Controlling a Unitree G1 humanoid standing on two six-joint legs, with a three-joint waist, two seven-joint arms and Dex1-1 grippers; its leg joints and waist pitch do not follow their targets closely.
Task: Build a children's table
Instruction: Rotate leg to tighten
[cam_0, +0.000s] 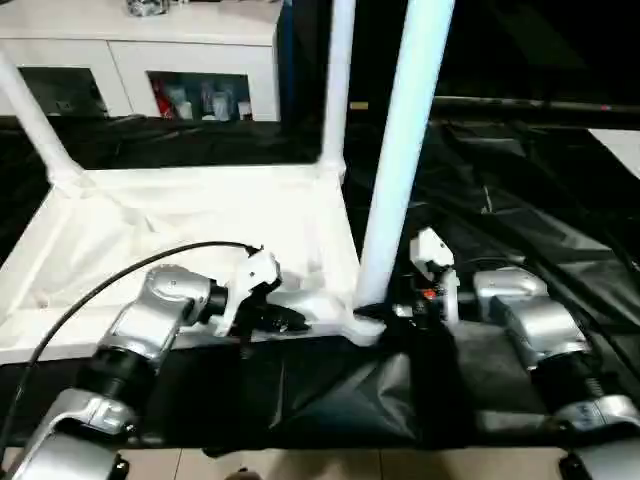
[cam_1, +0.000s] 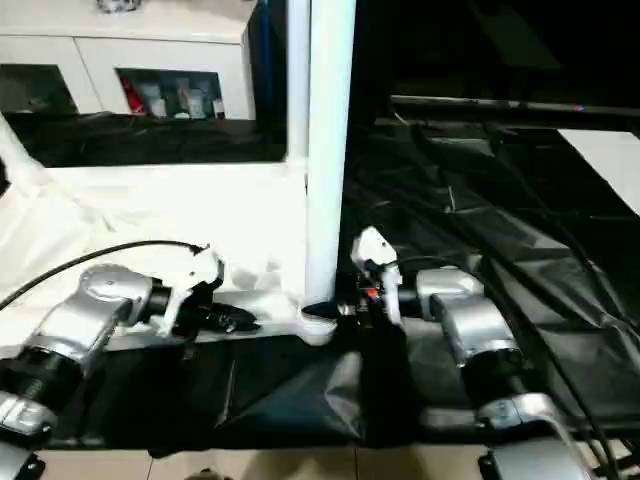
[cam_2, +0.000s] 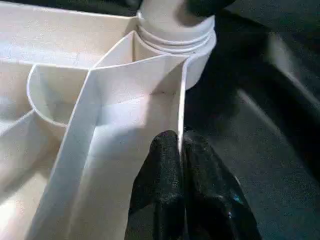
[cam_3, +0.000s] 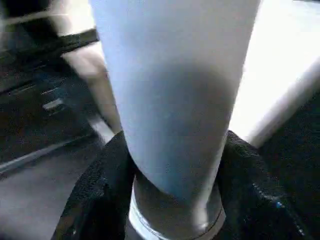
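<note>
Tabletop (cam_0: 200, 240) upside down on black sheet (cam_0: 520, 230); leg (cam_0: 400, 170) upright in near right corner socket (cam_2: 200, 45) — right claw (cam_3: 172, 200) straddles its base, grip unclear; left claw (cam_2: 181, 165) clamped on near rim

The near leg (cam_0: 400, 160) runs off the picture's top, as does the far leg (cam_0: 337, 80). The left-hand leg (cam_0: 30, 115) is cut by the side edge. Items behind the cabinet's glass doors (cam_0: 200, 98) are too blurred to identify.
</note>
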